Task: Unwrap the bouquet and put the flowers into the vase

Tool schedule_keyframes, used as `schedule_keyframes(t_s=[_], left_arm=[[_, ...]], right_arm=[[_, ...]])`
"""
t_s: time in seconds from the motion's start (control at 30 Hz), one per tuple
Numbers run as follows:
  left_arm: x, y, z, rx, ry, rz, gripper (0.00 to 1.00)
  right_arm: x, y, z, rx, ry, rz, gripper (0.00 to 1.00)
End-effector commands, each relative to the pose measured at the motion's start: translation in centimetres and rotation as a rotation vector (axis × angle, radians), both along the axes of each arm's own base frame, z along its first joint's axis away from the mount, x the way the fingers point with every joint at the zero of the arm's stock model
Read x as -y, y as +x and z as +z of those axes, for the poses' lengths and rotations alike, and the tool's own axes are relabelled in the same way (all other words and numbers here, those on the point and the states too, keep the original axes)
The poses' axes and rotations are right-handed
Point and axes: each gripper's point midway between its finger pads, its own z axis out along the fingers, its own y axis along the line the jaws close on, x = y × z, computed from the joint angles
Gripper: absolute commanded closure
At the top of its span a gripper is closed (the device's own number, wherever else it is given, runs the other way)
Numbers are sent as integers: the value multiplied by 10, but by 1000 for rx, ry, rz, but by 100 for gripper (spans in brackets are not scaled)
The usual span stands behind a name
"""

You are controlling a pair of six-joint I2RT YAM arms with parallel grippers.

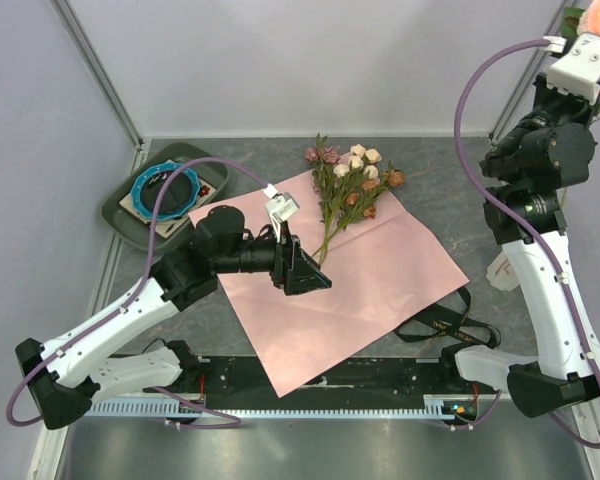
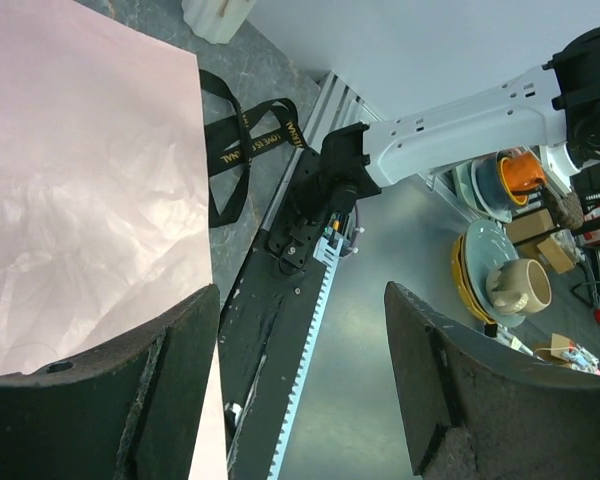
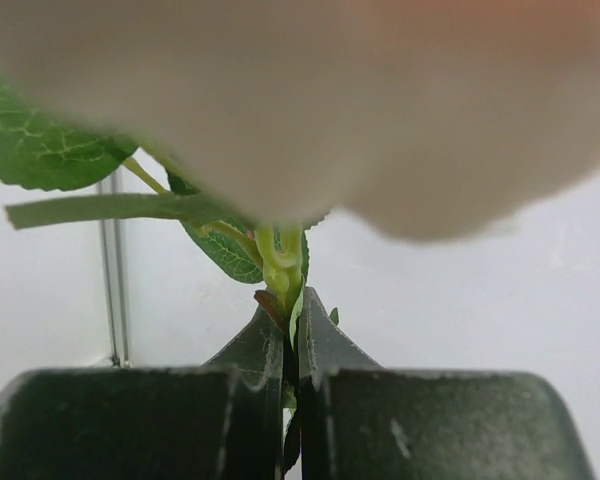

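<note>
One rose stem (image 3: 278,262) is pinched by the right tool (image 3: 291,330), with the vase (image 2: 218,14) well below it; slippage may be caused by so thin a grip. The left tool (image 1: 305,268) is spread just beside the loose flowers (image 1: 348,185), and the pink paper (image 1: 380,270) beneath it is too far down to be caught on closing.

blurred: pale flower (image 3: 380,100), right wrist view | cut off: vase (image 2: 218,15), top edge, left wrist view

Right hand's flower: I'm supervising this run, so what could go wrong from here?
The right hand pinches one flower by its stem at the very tip, held high; it could twist or slip. The vase stands beside that arm, partly hidden; lowering could tip it. The open left hand hovers by the other flowers on paper, which it might snag if lowered.
</note>
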Motion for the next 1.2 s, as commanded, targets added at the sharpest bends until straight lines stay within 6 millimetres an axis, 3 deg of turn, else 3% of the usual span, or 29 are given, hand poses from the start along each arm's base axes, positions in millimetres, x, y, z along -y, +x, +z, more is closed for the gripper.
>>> schedule_keyframes(t_s=[0.0, 0.13, 0.27, 0.43, 0.5, 0.93, 1.13, 1.17], left_arm=[[-3, -6, 8, 35, -20, -22, 27], [-3, -5, 8, 43, -12, -26, 27], [-3, -5, 5, 44, 6, -33, 27], [-3, -4, 3, 40, 26, -35, 27], [-4, -3, -6, 22, 70, -38, 27], [5, 5, 5, -1, 109, -43, 27], [-3, 14, 5, 42, 141, 9, 27], [-5, 13, 7, 48, 136, 14, 27]], right_arm=[[16, -1, 3, 123, 30, 29, 100], [40, 4, -12, 146, 49, 5, 100], [46, 14, -26, 185, 58, 48, 100], [64, 19, -57, 183, 80, 33, 100], [67, 18, -72, 191, 99, 19, 100], [83, -7, -145, 256, 244, -62, 100], [81, -3, -196, 181, 319, -52, 84], [81, -3, -200, 172, 327, -56, 76]])
